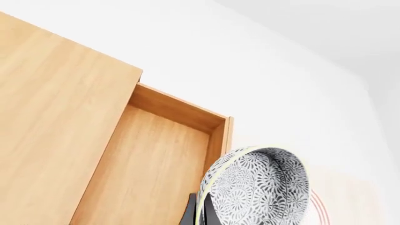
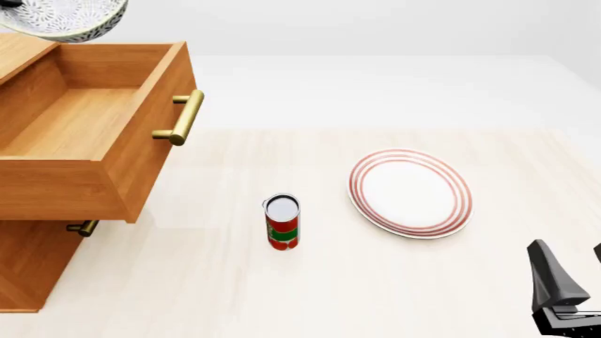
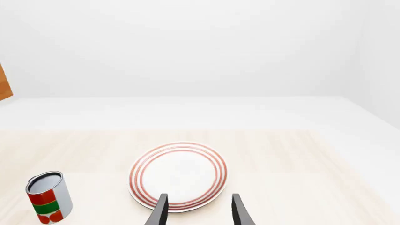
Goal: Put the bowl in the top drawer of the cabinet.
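The bowl (image 2: 64, 19) shows only as a cropped arc at the far-left top edge of the front view, up in the air above the far end of the open top drawer (image 2: 89, 123); only a dark bit of the left gripper's jaws appears beside it there. The left wrist view fills that gap: the left gripper (image 1: 201, 213) has its dark jaws clamped on the bowl's rim, one finger inside and one outside, with the bowl tilted on edge so its speckled inside faces the camera. Behind it lie the drawer's bare wooden floor and the flat top of the cabinet (image 1: 56, 117).

Only the front view shows the drawer's brass bar handle (image 2: 186, 117) and the lower drawer's handle (image 2: 83, 227) beneath it.

On the tabletop (image 2: 188, 282), a red and green can (image 2: 281, 222) stands upright near the middle, with a red-ringed plate (image 2: 410, 191) well apart to its right. The right gripper (image 3: 198, 211) hovers at the near right; its wrist view shows the jaws apart and empty, pointing at the plate's near edge.
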Available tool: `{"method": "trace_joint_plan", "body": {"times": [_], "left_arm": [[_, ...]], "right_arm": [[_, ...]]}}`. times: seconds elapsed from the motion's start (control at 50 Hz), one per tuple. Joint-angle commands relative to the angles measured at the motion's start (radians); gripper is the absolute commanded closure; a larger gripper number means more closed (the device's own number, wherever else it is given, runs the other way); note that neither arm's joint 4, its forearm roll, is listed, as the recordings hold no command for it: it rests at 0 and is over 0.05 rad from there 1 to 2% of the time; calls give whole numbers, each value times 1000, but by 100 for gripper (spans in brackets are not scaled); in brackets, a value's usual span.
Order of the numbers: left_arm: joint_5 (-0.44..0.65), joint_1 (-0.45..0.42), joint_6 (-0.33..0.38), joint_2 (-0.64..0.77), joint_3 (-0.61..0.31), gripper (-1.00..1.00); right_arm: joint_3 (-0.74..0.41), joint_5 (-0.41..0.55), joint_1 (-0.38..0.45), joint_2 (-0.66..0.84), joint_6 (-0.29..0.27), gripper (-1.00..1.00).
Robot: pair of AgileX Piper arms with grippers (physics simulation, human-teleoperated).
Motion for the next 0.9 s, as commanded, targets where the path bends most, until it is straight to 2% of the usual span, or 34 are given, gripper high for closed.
{"method": "trace_joint_plan", "body": {"times": [0.02,0.9], "left_arm": [[-7,24,19,1,23,100],[-55,107,25,48,88,100]], "right_arm": [[0,0,0,0,0,-100],[0,0,0,0,0,-100]]}}
